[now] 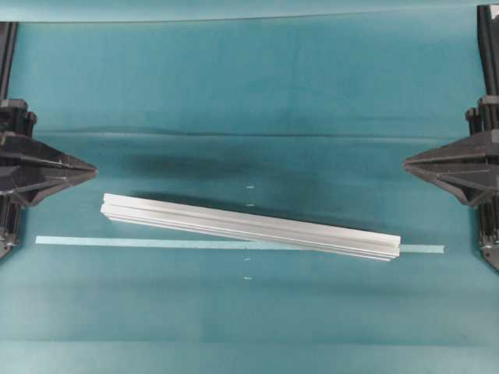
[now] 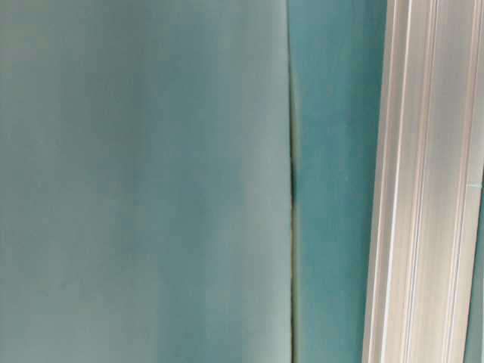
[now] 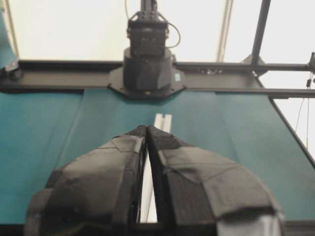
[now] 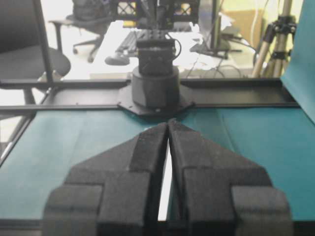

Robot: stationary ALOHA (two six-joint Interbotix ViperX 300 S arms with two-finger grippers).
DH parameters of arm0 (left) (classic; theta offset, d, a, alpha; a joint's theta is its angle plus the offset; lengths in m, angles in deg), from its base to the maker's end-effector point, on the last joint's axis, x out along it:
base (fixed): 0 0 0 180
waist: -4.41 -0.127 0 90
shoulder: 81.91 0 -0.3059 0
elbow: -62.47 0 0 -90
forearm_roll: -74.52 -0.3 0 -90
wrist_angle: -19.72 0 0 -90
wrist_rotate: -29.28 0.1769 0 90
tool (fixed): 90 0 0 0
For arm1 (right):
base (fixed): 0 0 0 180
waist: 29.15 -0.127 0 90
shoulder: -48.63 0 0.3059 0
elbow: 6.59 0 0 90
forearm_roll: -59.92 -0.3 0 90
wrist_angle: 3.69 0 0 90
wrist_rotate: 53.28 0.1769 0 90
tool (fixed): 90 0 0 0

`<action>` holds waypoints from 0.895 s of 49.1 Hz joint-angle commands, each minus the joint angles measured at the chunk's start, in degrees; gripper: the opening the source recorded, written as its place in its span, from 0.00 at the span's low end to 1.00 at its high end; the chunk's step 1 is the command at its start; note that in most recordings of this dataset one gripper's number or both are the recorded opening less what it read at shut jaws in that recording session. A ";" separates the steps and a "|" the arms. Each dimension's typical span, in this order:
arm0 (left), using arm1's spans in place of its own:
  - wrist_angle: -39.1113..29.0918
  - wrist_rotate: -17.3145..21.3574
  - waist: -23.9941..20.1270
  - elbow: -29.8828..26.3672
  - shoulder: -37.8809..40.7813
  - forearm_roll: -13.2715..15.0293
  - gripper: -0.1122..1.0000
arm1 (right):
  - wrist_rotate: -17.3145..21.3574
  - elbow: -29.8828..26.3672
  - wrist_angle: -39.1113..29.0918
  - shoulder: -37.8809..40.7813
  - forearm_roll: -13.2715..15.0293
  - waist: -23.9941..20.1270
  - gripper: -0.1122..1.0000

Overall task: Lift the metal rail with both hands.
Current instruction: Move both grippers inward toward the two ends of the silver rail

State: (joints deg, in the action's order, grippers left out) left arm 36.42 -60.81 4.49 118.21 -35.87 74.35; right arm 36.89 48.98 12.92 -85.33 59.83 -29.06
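The metal rail (image 1: 249, 227) is a long silver grooved bar lying flat on the teal table, slanting from upper left to lower right. It fills the right side of the table-level view (image 2: 427, 181). Its far end shows past the fingertips in the left wrist view (image 3: 162, 121), and a pale sliver of it shows between the fingers in the right wrist view (image 4: 166, 191). My left gripper (image 1: 93, 167) is slightly open and empty at the left edge, apart from the rail. My right gripper (image 1: 406, 163) is slightly open and empty at the right edge. Both also show in their wrist views (image 3: 146, 129) (image 4: 168, 123).
A thin pale-teal tape strip (image 1: 117, 241) runs across the table under the rail's right half. Small white marks (image 1: 249, 188) sit near the table's middle. The opposite arm's base stands at the far edge in each wrist view (image 3: 147, 69) (image 4: 156, 83).
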 commanded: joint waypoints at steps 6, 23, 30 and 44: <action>-10.63 -2.72 -3.25 -5.01 2.72 -0.97 0.14 | 1.05 -0.09 -2.55 1.32 -3.43 0.53 0.20; -37.35 3.08 -3.52 -16.87 8.44 -1.05 0.06 | 9.23 -5.98 -22.32 3.08 -6.50 2.72 0.09; -42.98 4.22 -4.66 -19.95 12.13 -1.05 0.06 | 11.07 -11.43 -34.10 6.77 -6.50 2.90 0.09; -53.35 4.57 -5.36 -26.98 23.55 -1.05 0.06 | 13.54 -22.15 -52.29 18.46 -6.59 2.55 0.09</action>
State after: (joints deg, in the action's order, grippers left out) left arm -14.73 -56.33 -0.78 94.39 -14.61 73.38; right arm 50.34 30.17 -36.04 -69.87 53.41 -26.25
